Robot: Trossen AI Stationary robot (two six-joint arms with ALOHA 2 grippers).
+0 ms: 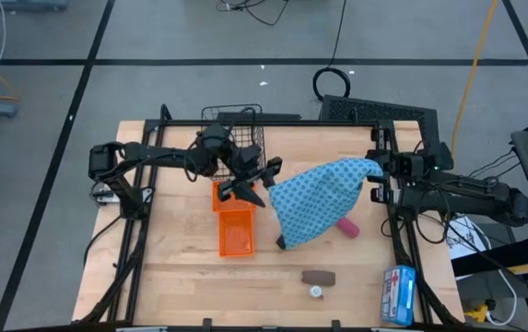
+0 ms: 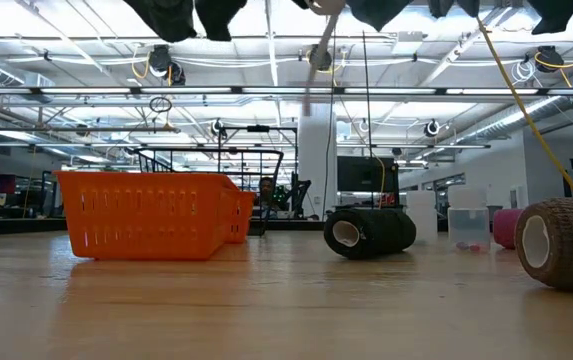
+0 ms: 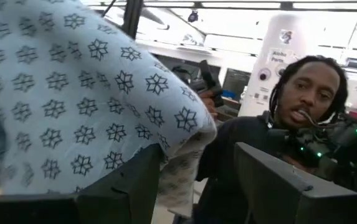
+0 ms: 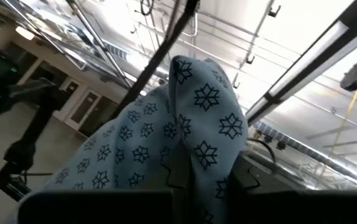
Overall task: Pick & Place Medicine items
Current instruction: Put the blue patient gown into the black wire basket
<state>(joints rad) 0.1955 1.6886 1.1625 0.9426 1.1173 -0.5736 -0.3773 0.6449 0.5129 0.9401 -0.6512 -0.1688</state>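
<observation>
The blue patterned pouch (image 1: 323, 198) hangs spread in the air over the table's middle, and my right gripper (image 1: 376, 173) is shut on its far right corner. My left gripper (image 1: 256, 182) stands open at the pouch's left edge (image 3: 184, 134); cloth hangs beside one finger (image 3: 125, 190). A pink oblong (image 1: 348, 228) lies under the pouch's right side. A black oblong (image 2: 368, 232) lies on the table, peeking out at the pouch's near end (image 1: 282, 244). A brown bar (image 1: 319, 277) and a white vial (image 1: 316, 292) lie near the front edge. My right gripper pinches a bunched corner of the pouch (image 4: 187, 168) between its two fingers, several layers folded together. The fingers come from the table's right, slanting upward. The cloth rises out of the hold and drapes away toward the table's middle, lifted clear of the wood. My left gripper may brush the pouch's edge, but I cannot tell whether it touches.
An orange basket (image 1: 236, 226) stands left of the middle, below my left gripper. A black wire basket (image 1: 238, 124) sits at the far edge. A blue-and-white packet (image 1: 399, 293) lies at the front right corner. A person (image 3: 303, 106) shows beyond the table in the left wrist view.
</observation>
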